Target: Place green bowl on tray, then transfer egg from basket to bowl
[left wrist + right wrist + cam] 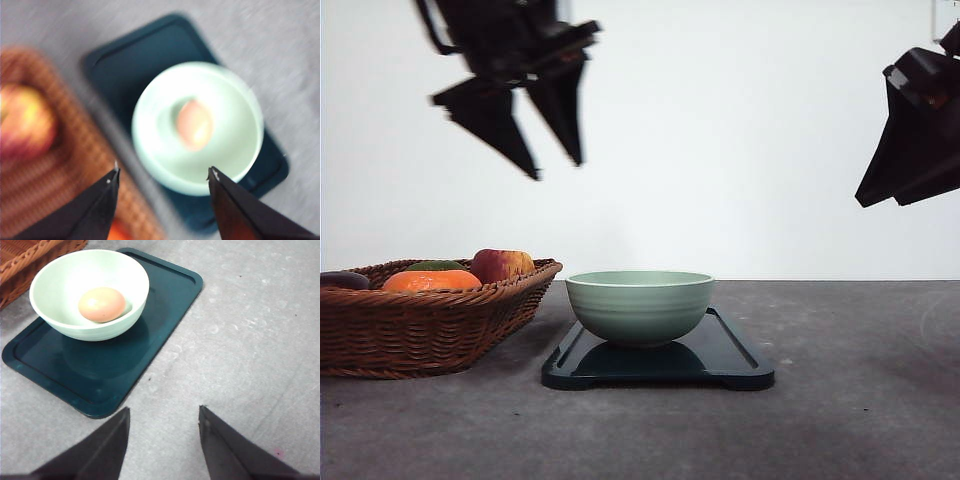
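Brown little egg (101, 304) sits in my pale green round bowl (639, 305) on the dark flat tray (735, 362), so both my grippers, left (558, 168) and right (162, 415), hang wide and holding nothing, and I think I just back off.

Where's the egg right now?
The egg lies inside the green bowl, which sits on the tray just right of the basket in the front view.

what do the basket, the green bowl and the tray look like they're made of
Basket: woven brown wicker, matte, strands and braided rim visible. Green bowl: probably glazed ceramic, with a smooth soft sheen and faint ridges. Tray: likely hard plastic, dark and glossy, reflecting the bowl.
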